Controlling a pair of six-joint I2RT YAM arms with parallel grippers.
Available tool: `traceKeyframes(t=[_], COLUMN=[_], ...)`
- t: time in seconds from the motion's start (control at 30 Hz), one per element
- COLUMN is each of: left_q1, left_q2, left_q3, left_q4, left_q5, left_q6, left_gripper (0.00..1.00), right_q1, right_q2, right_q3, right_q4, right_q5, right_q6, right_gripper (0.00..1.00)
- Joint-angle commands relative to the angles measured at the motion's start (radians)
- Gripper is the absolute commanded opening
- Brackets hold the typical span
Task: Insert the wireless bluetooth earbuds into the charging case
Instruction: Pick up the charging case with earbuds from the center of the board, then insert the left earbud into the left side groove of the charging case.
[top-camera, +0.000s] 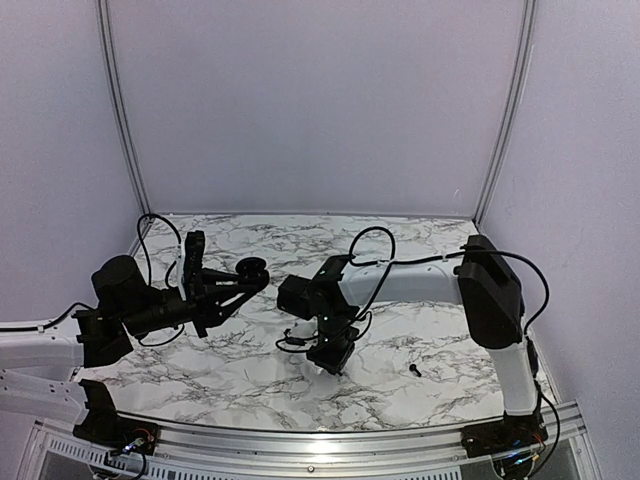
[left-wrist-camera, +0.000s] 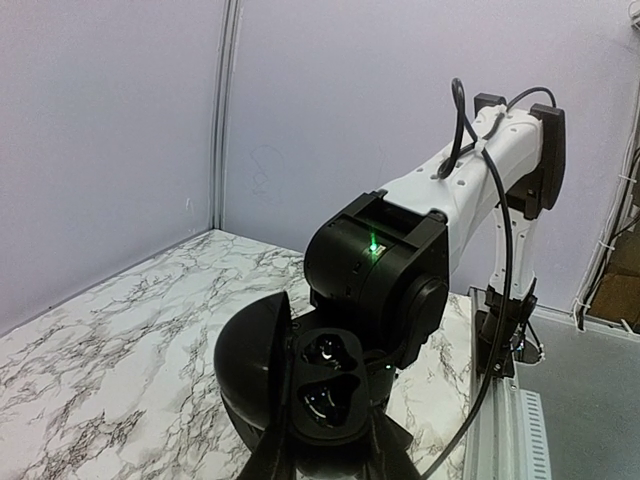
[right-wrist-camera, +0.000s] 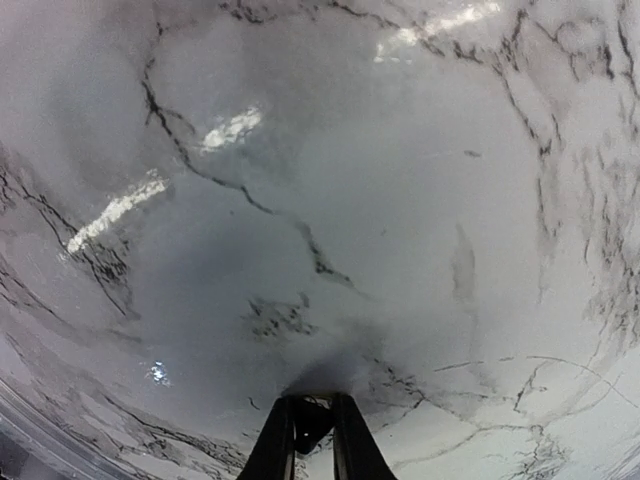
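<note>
Here, 2 black earbuds (top-camera: 414, 370), 1 open case (left-wrist-camera: 322, 388).

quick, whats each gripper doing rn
left gripper: closed on the open black charging case
right gripper: nearly closed on a small dark piece, likely a black earbud

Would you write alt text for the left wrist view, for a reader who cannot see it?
An open black charging case, its two wells facing the camera, sits between the fingers of the left end effector at the bottom. Right behind it is the right arm, a black wrist housing with a green light and a white link, above a marble table.
</note>
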Motion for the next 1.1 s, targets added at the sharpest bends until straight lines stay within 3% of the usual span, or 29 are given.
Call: traceKeyframes(t=[0.0, 0.23, 0.43, 0.73, 1.07], left_q1=[0.005, 0.005, 0.005, -0.011, -0.053], left_q2=[-0.003, 0.002, 0.034, 0.035, 0.073], left_q3=[-0.009, -0.018, -0.03, -0.029, 0.02], left_q4=[0.001, 0.039, 0.094, 0.105, 0.133], left_q5=[-0.028, -0.072, -0.034, 0.014, 0.078], left_q6=[0.015, 0.04, 0.107, 0.282, 0.314], left_gripper=[0.0, 0.0, 0.0, 0.0, 0.0], right_q1=[0.005, -0.045, -0.089, -0.039, 0.088], right_q2=[-0.049, -0.199, -0.438, -0.84, -0.888], right_q3=[0.004, -0.084, -0.21, -0.469, -0.512], right_q4=[0.065, 0.217, 0.469, 0.961, 1.204], right_q5=[-0.023, 0.001, 0.078, -0.183, -0.24], right_q6=[0.002, 0.019, -0.001, -0.114, -0.221], right_gripper=[0.07, 0.06, 0.05, 0.07, 0.07])
